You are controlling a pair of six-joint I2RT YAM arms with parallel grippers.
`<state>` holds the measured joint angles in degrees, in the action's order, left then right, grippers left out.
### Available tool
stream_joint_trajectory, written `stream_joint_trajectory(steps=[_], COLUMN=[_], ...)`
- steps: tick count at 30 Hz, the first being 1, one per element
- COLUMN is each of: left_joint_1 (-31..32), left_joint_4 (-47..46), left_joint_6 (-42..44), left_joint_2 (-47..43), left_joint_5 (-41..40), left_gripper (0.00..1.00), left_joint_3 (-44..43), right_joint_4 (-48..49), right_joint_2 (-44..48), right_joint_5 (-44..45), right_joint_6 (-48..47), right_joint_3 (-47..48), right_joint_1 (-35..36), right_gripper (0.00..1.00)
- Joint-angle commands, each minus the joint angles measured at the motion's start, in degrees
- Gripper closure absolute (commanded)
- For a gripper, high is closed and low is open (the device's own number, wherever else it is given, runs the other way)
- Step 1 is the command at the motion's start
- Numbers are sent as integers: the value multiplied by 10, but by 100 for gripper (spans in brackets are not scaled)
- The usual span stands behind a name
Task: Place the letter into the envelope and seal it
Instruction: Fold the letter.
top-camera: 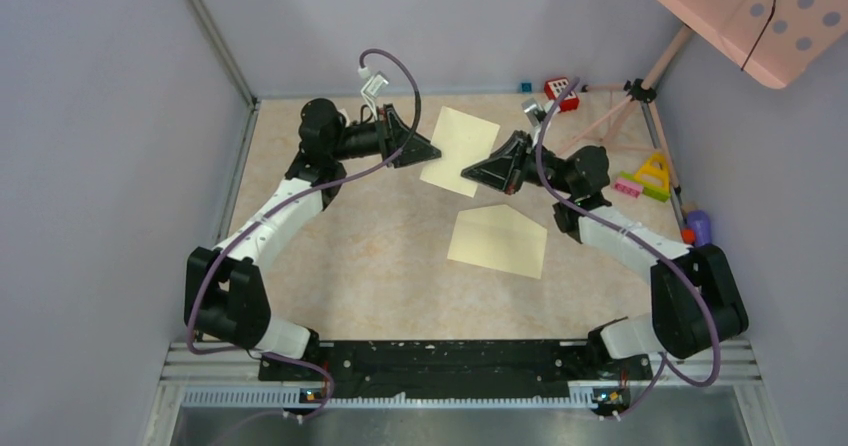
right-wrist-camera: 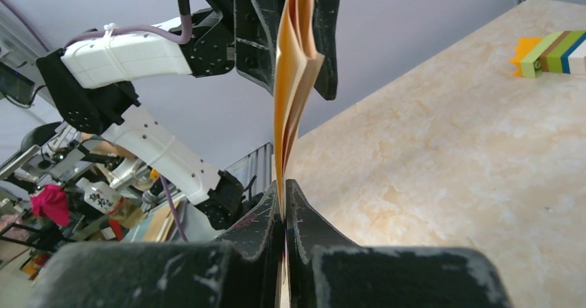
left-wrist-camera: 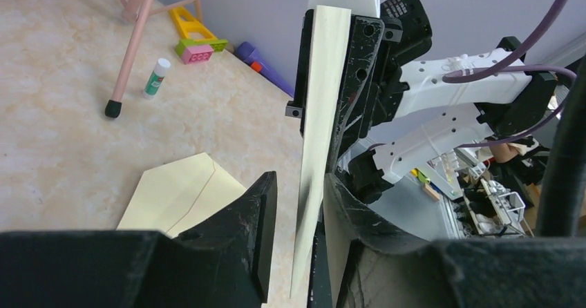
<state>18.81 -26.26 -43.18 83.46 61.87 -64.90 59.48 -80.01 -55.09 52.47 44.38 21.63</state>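
The letter (top-camera: 460, 151), a folded pale sheet, hangs in the air at the back middle between both arms. My right gripper (top-camera: 470, 174) is shut on its lower right edge; in the right wrist view the fingertips (right-wrist-camera: 285, 197) pinch the sheet (right-wrist-camera: 294, 66), which looks tan and edge-on. My left gripper (left-wrist-camera: 304, 239) is open around the letter (left-wrist-camera: 321, 114): the sheet lies against the right finger (left-wrist-camera: 349, 218), with a gap to the left finger (left-wrist-camera: 259, 232). The envelope (top-camera: 498, 241) lies flat on the table below, flap open, also seen in the left wrist view (left-wrist-camera: 176, 194).
A pink tripod stand (top-camera: 650, 91) stands at the back right, its leg (left-wrist-camera: 131, 45) near a glue stick (left-wrist-camera: 157, 77). Toy blocks (top-camera: 650, 178), a red piece (top-camera: 562, 93) and a purple object (top-camera: 698, 228) lie along the right wall. Grey walls enclose the table.
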Motion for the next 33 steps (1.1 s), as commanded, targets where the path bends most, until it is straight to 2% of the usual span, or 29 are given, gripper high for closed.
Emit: stream_joint_trajectory(steps=[1, 5, 6, 7, 9, 11, 12, 14, 16, 18, 20, 22, 23, 28, 33], left_joint_1=[2, 3, 4, 5, 7, 7, 7, 7, 7, 7, 8, 8, 8, 7, 7], left_joint_4=[15, 15, 15, 15, 15, 17, 19, 28, 37, 40, 40, 33, 30, 26, 14], left_joint_6=[33, 35, 37, 37, 38, 38, 39, 45, 51, 52, 49, 45, 43, 51, 61], left_joint_2=[-17, -18, -17, -17, -18, -18, -18, -18, -18, -15, -13, -11, -11, -23, -28], left_joint_5=[-8, -3, -3, -1, -2, -7, -11, -19, -27, -32, -31, -26, -22, 11, 67], left_gripper=[69, 94, 99, 100, 100, 100, 100, 97, 96, 96, 93, 76, 71, 47, 48], left_joint_3=[-14, -14, -14, -13, -12, -11, -10, -8, -6, -4, -5, -4, -3, -5, -9], right_joint_4=[-37, -49, -49, -48, -44, -40, -41, -47, -52, -53, -54, -59, -62, -66, -50], right_joint_2=[33, 37, 37, 36, 33, 33, 35, 38, 43, 46, 46, 47, 47, 54, 65], right_joint_5=[4, 2, 1, 0, -4, -6, -5, 0, 4, 6, 10, 14, 15, 14, 2], right_joint_6=[-56, -59, -58, -55, -47, -40, -39, -38, -39, -39, -40, -41, -42, -35, -10], right_joint_3=[29, 32, 33, 35, 38, 41, 42, 44, 44, 42, 40, 39, 40, 38, 34], right_joint_1=[5, 4, 4, 4, 4, 5, 4, 2, 0, -1, -2, -3, -5, -18, -40], right_gripper=[100, 100, 96, 88, 64, 48, 44, 42, 44, 52, 70, 92, 100, 100, 100])
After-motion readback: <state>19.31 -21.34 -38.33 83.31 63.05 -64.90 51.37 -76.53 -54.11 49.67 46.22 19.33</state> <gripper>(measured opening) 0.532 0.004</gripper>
